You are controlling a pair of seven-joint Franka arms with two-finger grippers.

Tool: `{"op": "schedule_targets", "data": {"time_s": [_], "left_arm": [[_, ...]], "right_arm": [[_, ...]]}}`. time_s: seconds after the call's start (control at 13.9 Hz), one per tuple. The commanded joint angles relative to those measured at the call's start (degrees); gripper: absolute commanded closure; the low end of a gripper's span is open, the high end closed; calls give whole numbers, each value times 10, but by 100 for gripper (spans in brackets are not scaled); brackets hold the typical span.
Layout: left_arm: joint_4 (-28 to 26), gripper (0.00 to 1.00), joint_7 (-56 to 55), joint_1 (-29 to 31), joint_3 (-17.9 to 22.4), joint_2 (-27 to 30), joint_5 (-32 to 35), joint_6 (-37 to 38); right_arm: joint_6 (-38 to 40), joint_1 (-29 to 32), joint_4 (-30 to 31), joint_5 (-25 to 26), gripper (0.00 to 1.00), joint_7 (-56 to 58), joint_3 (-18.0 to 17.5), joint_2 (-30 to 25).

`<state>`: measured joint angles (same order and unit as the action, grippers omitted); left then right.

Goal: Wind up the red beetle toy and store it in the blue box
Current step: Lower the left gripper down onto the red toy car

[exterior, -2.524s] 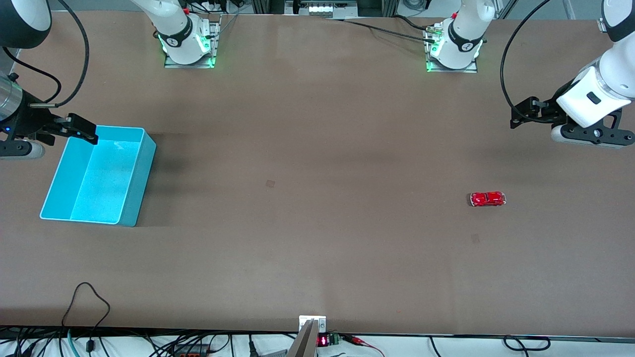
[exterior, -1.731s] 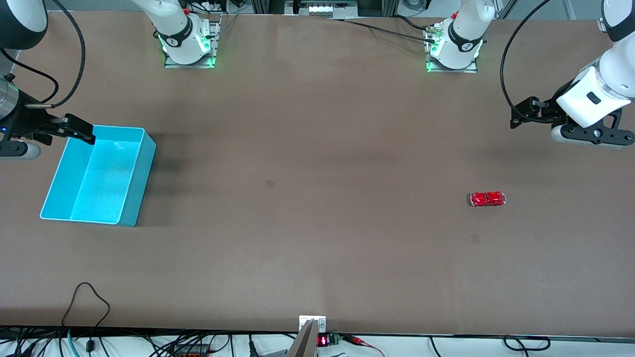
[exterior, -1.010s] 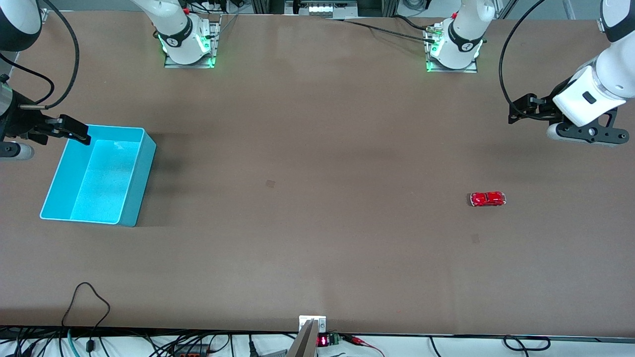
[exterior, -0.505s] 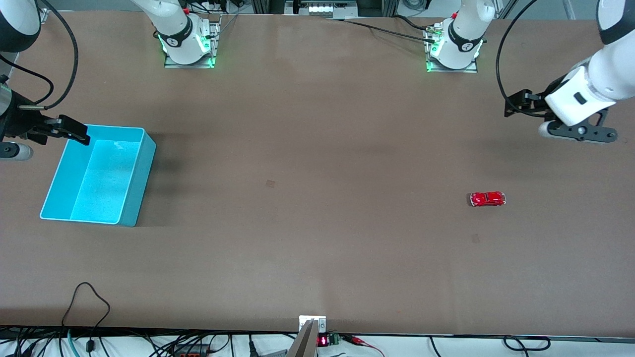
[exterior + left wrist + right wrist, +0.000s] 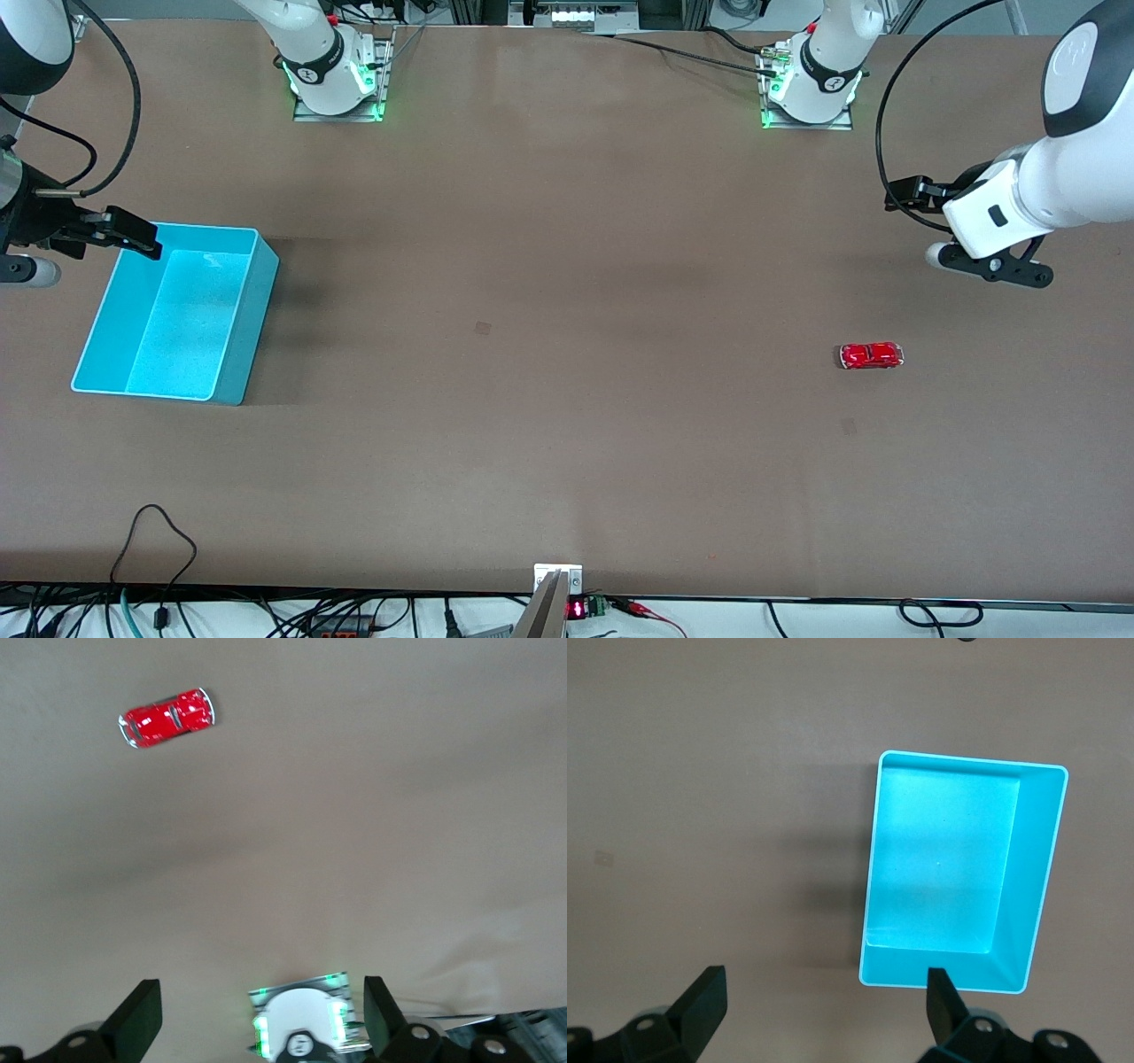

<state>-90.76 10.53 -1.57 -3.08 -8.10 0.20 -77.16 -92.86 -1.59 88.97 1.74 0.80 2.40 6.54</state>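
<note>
Since the earlier frames the left arm has swung inward, so its left claw [image 5: 974, 266] now hangs over bare brown worktop [image 5: 567, 425] near the tiny glossy red beetle-shaped toy car [image 5: 872, 355], fingers spread wide, holding nothing. Toy itself hasn't shifted: it sits on its wheels at the left arm's end, well apart from the bright cyan open-top plastic box [image 5: 248, 354] at the right arm's end. Right claw [image 5: 133, 235] waits over the box's corner, open and empty too. Toy looks light, rigid and slick; the rounded roof would likely slip, so pinching across its flat sides seems best.
</note>
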Motion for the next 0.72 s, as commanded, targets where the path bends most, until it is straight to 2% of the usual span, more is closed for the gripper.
{"op": "schedule_targets", "data": {"time_s": [0.0, 0.22, 0.5, 0.65], "left_arm": [[25, 0, 109, -2, -1, -16, 48, 8], [23, 0, 286, 6, 0, -28, 80, -40], [15, 0, 451, 9, 0, -45, 114, -97], [11, 0, 490, 10, 0, -63, 114, -120]], "right_arm": [[2, 5, 0, -8, 0, 1, -3, -1], [2, 5, 0, -8, 0, 1, -3, -1], [0, 5, 0, -8, 0, 1, -3, -1], [0, 5, 0, -8, 0, 1, -3, -1]]}}
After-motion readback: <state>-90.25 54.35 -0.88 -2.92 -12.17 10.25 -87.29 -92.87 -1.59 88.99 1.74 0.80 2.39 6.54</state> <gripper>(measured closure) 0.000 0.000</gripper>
